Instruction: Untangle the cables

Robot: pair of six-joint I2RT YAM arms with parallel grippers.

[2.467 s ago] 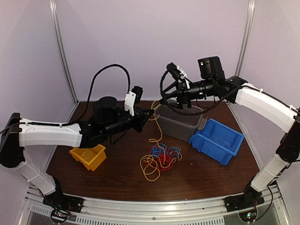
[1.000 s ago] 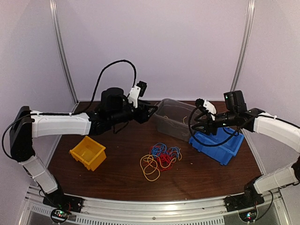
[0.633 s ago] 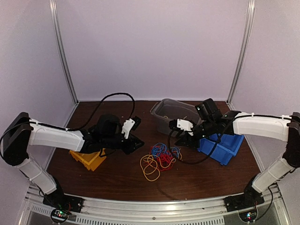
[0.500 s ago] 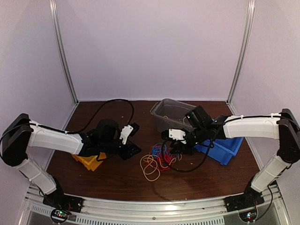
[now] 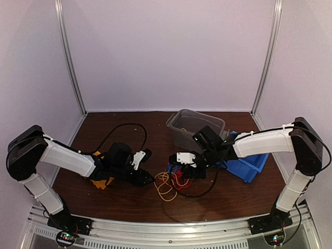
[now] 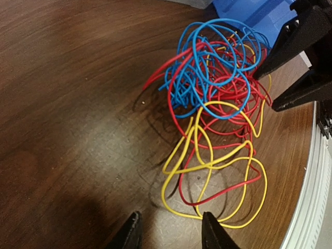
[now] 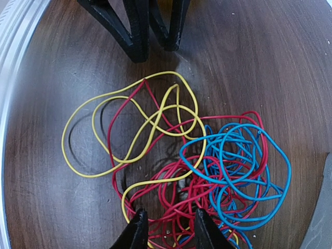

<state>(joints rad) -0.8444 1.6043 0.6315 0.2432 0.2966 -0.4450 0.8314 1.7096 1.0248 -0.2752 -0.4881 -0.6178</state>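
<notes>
The cables (image 5: 177, 177) lie in one pile on the brown table: blue (image 7: 244, 171) and red (image 7: 181, 199) strands knotted together, and yellow loops (image 6: 212, 166) spreading toward the near edge. My left gripper (image 5: 151, 179) is low at the pile's left. It is open in the left wrist view (image 6: 171, 231), nothing between its fingers, the yellow loop just ahead. My right gripper (image 5: 181, 169) is down on the pile's right side. In the right wrist view (image 7: 169, 224) it stands open, with red strands lying between the fingertips. Each gripper shows in the other's view, the right gripper (image 6: 265, 93) and the left gripper (image 7: 154, 52).
A clear grey bin (image 5: 182, 117) stands behind the pile and a blue bin (image 5: 249, 162) to its right, under the right arm. A yellow bin (image 5: 98, 181) is mostly hidden by the left arm. A metal rail (image 5: 171, 228) runs along the near table edge.
Both arms have come down from high above the table and closed in on the pile from either side. The pile itself lies as it did a second ago.
</notes>
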